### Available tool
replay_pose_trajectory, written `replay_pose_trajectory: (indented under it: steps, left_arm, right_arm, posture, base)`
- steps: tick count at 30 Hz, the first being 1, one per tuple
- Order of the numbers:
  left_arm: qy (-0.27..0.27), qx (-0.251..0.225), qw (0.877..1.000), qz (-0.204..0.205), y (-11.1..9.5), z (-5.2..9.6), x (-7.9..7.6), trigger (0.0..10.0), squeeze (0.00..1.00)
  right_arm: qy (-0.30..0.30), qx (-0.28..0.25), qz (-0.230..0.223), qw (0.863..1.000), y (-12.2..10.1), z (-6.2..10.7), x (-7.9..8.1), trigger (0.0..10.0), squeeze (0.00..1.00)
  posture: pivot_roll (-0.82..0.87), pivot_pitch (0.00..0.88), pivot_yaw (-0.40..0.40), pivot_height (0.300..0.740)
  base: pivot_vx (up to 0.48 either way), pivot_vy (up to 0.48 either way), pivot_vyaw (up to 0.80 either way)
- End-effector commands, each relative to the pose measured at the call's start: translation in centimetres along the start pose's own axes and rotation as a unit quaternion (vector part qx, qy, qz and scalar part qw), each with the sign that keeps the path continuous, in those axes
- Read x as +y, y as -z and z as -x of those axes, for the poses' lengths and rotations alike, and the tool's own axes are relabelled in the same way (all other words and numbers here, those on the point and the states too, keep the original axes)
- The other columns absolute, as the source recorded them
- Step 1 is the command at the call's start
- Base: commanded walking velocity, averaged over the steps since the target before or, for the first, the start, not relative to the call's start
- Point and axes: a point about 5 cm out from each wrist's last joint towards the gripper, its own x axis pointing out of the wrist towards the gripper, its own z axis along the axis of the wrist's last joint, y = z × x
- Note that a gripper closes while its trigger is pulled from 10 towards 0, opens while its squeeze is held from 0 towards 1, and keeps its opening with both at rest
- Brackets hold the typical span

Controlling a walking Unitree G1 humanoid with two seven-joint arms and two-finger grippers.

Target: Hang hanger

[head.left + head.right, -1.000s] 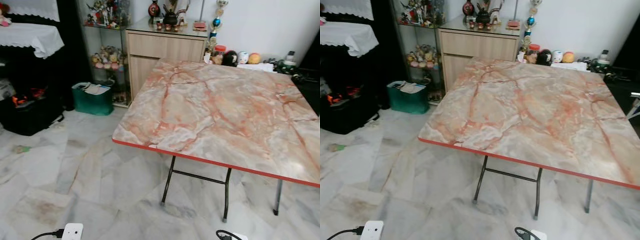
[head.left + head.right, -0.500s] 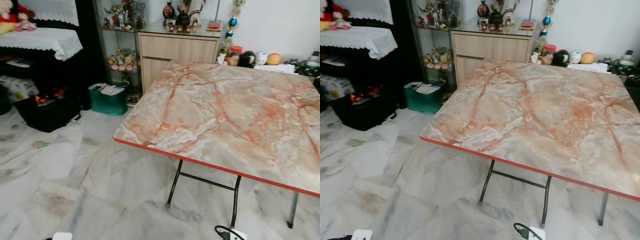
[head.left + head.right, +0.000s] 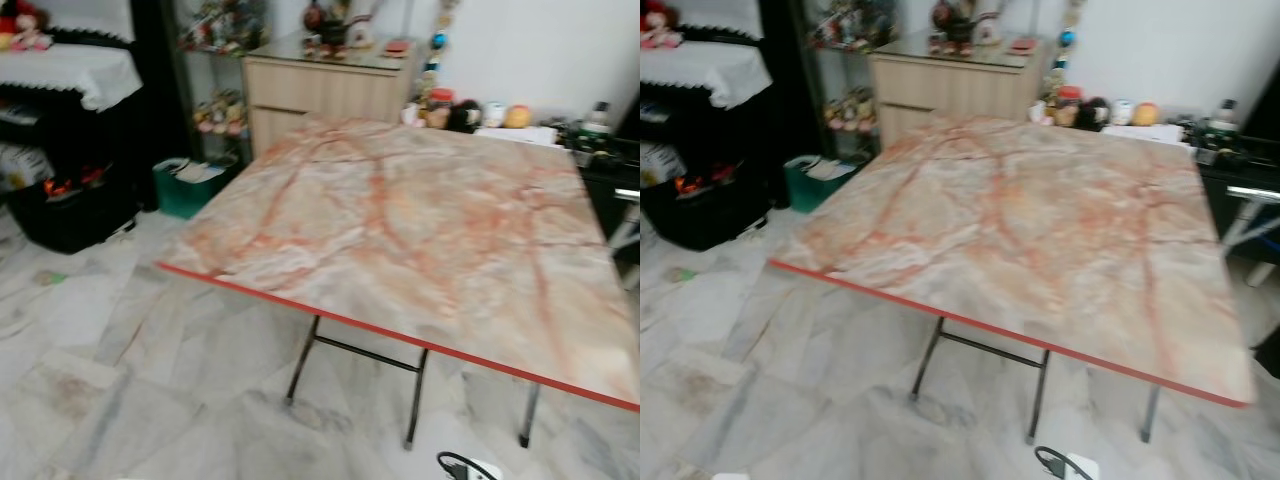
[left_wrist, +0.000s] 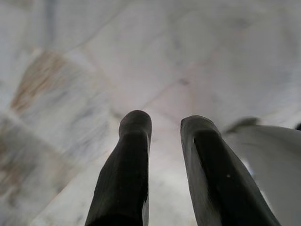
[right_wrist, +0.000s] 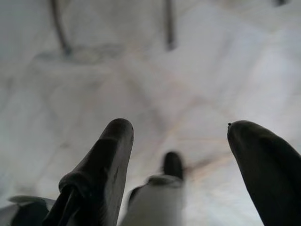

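Left gripper (image 4: 162, 125) hangs idle over the marble floor (image 4: 94, 61), fingers a narrow gap apart, nothing between them: released. Right gripper (image 5: 181, 132) also points at the floor, fingers spread wide, empty. The white plug with black cable (image 5: 162, 188) at bottom edge of the head view (image 3: 470, 468) sits on the robot's own arm.

Whole head frame has shifted vs a second ago and is now blurred: the camera turned, the things did not move. Table (image 3: 400, 220) now sits more centre-frame, its far right corner and a metal frame at right (image 3: 1250, 215) have come into view. White adapter that was at lower left has gone out of frame.

Mid frame: marble-pattern folding table, red edge, top bare. Left of it, green bin (image 3: 185, 185) and black bag (image 3: 70, 205). Upper part: wooden cabinet (image 3: 320, 85) with ornaments, small items along the white wall.

Hanger: can't see one anywhere, only a metal rail at right. Judgement: still searching/walking, task not started; next needs locating the hanger, probably further right.
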Motion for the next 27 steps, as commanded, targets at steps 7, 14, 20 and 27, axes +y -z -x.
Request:
replay_pose_trajectory:
  steps: [7, 14, 20, 27]
  left_arm:
    - [-0.004, 0.015, 1.000, -0.009, 0.8, 0.2, 0.3, 10.0, 0.00]
    - [0.001, 0.018, 1.000, -0.018, 1.0, 0.2, 0.2, 10.0, 0.00]
    - [0.001, 0.020, 1.000, -0.022, 1.1, 0.3, 0.4, 10.0, 0.00]
    - [-0.003, 0.021, 1.000, -0.021, 1.3, 0.4, 0.9, 10.0, 0.00]
  right_arm:
    - [-0.008, 0.002, 0.005, 1.000, 0.2, -0.1, 0.6, 10.0, 0.00]
    - [-0.007, 0.004, 0.006, 1.000, 0.4, -0.1, 0.6, 10.0, 0.00]
    - [-0.007, 0.006, 0.006, 1.000, 0.5, -0.1, 0.7, 10.0, 0.00]
    - [-0.008, 0.003, 0.003, 1.000, 0.4, -0.1, 0.8, 10.0, 0.00]
  posture:
    - [0.11, 0.000, 0.013, 0.740]
    - [0.10, 0.000, 0.023, 0.740]
    - [0.10, 0.000, 0.026, 0.740]
    - [0.11, 0.000, 0.029, 0.740]
  base:
    - [0.000, -0.480, -0.18]
    - [0.000, -0.480, 0.00]
    - [0.000, -0.480, 0.00]
    - [0.000, -0.480, 0.00]
